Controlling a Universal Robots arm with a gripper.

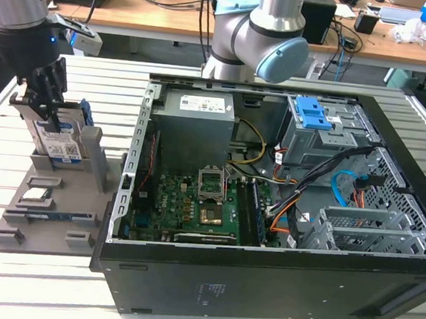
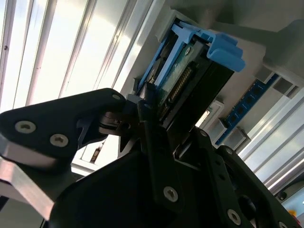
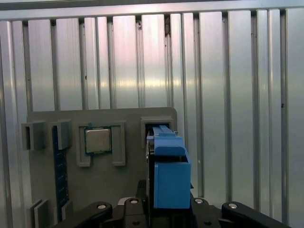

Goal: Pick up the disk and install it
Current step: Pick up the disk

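Exterior view shows your gripper (image 1: 45,111) at the far end of that view's left, over the grey holder (image 1: 57,232) that lies on the slatted metal table (image 1: 30,285). Its fingers (image 2: 156,152) are drawn narrow and clamp the disk (image 1: 61,146), which stands upright on edge at its slot in the holder; you cannot tell whether its lower edge has cleared the slot. In both wrist views you see the disk's blue plastic rail (image 3: 171,180) running out from between the finger bases. Close to the disk the holder also carries a square silver chip (image 1: 37,195) in its own recess and a blue memory stick (image 1: 55,216) on edge in a groove, and a tall grey post (image 1: 97,157) of the holder rises just beside the disk. Just beyond that post, toward the exterior view's right, stands the wall of the open computer case (image 1: 262,283), touching or nearly touching the holder. Inside the case you have the power supply (image 1: 198,121), the green motherboard (image 1: 186,206), a drive bay with a blue latch (image 1: 318,113), a bare metal cage (image 1: 371,229) and a tangle of cables (image 1: 330,185) between them. The arm's base joints (image 1: 261,40) rise behind the case. The disk wears a blue-and-white barcode label and the power supply a white one; the print on both is too small to read.
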